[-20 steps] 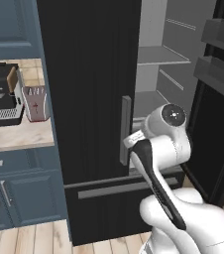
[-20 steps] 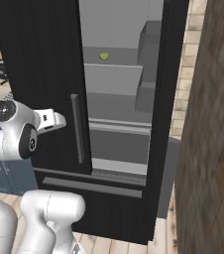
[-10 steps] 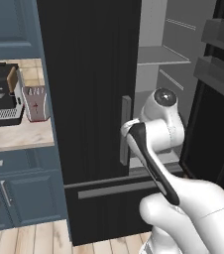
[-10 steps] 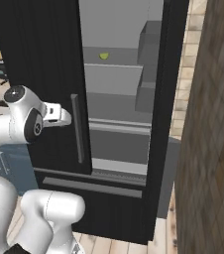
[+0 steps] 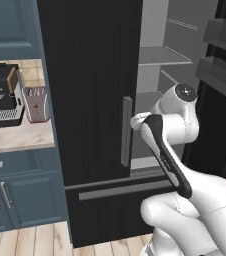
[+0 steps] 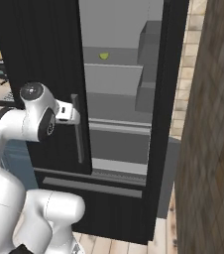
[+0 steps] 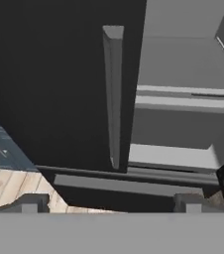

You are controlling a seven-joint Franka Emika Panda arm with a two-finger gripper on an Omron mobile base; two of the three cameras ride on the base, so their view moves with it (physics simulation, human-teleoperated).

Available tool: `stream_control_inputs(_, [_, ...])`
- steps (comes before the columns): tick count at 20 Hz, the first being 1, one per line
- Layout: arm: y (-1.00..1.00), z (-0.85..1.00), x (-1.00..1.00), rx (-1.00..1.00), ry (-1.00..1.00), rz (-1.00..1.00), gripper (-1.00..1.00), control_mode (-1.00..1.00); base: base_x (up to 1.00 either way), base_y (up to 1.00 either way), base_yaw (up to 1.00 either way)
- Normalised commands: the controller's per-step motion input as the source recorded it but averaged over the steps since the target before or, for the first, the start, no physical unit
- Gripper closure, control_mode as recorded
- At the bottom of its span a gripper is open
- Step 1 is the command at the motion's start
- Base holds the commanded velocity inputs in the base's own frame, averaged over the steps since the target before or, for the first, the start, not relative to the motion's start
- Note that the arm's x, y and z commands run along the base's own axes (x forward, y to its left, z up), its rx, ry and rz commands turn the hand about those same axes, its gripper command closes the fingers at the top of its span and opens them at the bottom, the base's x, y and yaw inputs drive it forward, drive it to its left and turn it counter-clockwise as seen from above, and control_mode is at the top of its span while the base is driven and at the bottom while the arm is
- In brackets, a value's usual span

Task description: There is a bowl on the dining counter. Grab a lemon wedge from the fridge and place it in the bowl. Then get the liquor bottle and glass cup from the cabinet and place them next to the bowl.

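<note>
Fetching the small green lemon wedge (image 6: 104,56) (upper centre, on a fridge shelf) remained; open fingers (image 7: 111,202) needed reaching inward.

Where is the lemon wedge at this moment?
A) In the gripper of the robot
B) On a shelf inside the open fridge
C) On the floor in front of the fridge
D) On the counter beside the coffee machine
B: in the right base view the small yellow-green lemon wedge lies on an upper shelf inside the open fridge, far from the open, empty gripper.
</note>
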Motion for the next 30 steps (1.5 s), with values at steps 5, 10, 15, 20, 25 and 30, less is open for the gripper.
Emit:
stream_control_inputs(5, [0.00,0.00,0.00,0.02,-0.44,0.03,-1.00,-1.00,0.00,0.00,0.00])
stream_control_inputs(10, [0.00,0.00,0.11,0.03,-0.24,0.00,-1.00,-1.00,0.00,0.00,0.00])
stream_control_inputs(15, [0.00,0.01,0.32,0.05,0.04,0.00,-1.00,-1.00,0.00,0.00,0.00])
stream_control_inputs(20, [0.00,0.00,0.40,0.02,0.18,0.00,-1.00,-1.00,0.00,0.00,0.00])
stream_control_inputs(25, [0.00,0.00,0.40,0.00,0.17,0.00,-1.00,-1.00,0.00,0.00,0.00])
stream_control_inputs(30, [0.00,-0.04,0.29,0.00,0.06,0.00,-1.00,-1.00,0.00,0.00,0.00])
